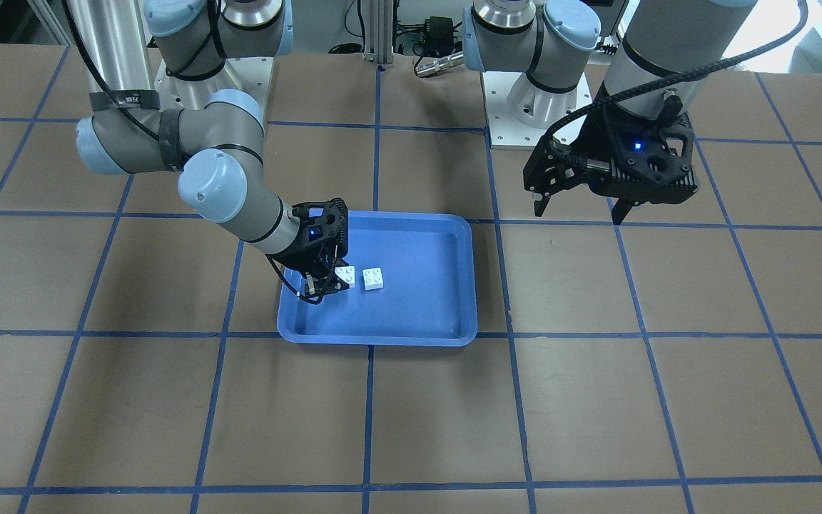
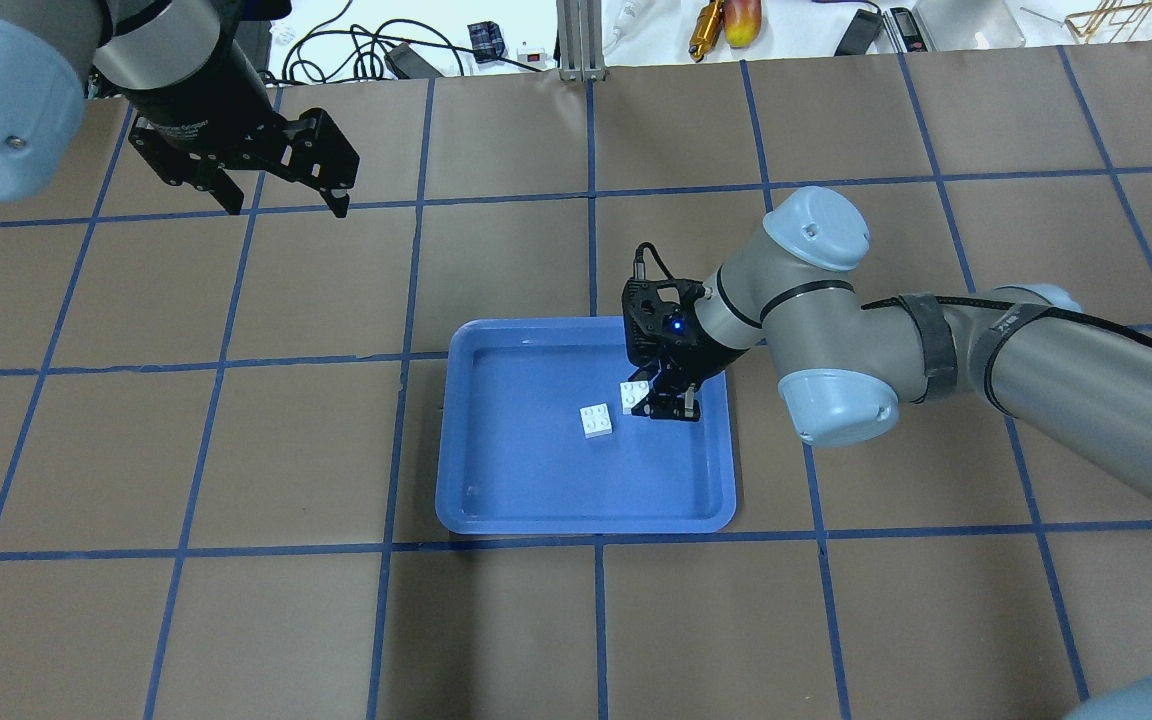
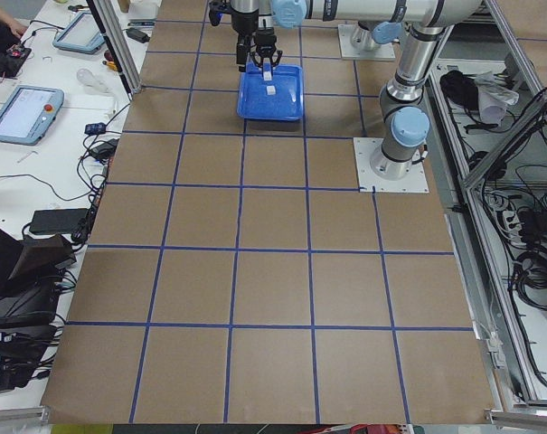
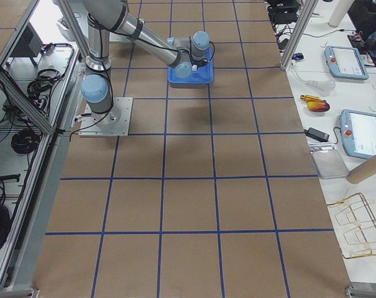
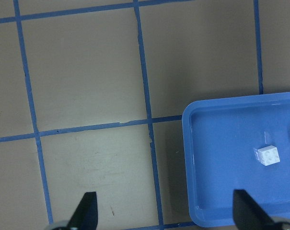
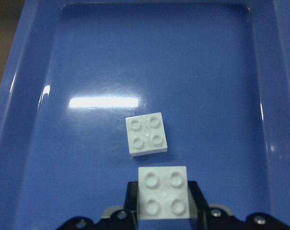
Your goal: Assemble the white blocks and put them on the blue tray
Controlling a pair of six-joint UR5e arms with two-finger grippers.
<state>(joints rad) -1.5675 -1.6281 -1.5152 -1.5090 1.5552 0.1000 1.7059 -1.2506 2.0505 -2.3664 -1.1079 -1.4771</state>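
Note:
The blue tray [image 2: 536, 480] lies near the table's middle. One white block [image 2: 595, 420] lies studs-up on the tray floor, and also shows in the front view [image 1: 372, 278]. My right gripper [image 2: 668, 410] hangs low over the tray's right part, shut on the second white block [image 2: 633, 395]. In the right wrist view this held block [image 6: 162, 191] sits between the black fingers [image 6: 132, 191], just short of the lying block [image 6: 146, 134] and apart from it. My left gripper [image 2: 286, 210] is open and empty, high over the far left of the table, away from the tray.
The table is brown paper with a blue tape grid. The left wrist view shows the tray's corner [image 5: 221, 158] and the lying block [image 5: 267, 155] far below. Cables and tools lie beyond the far edge [image 2: 496, 40].

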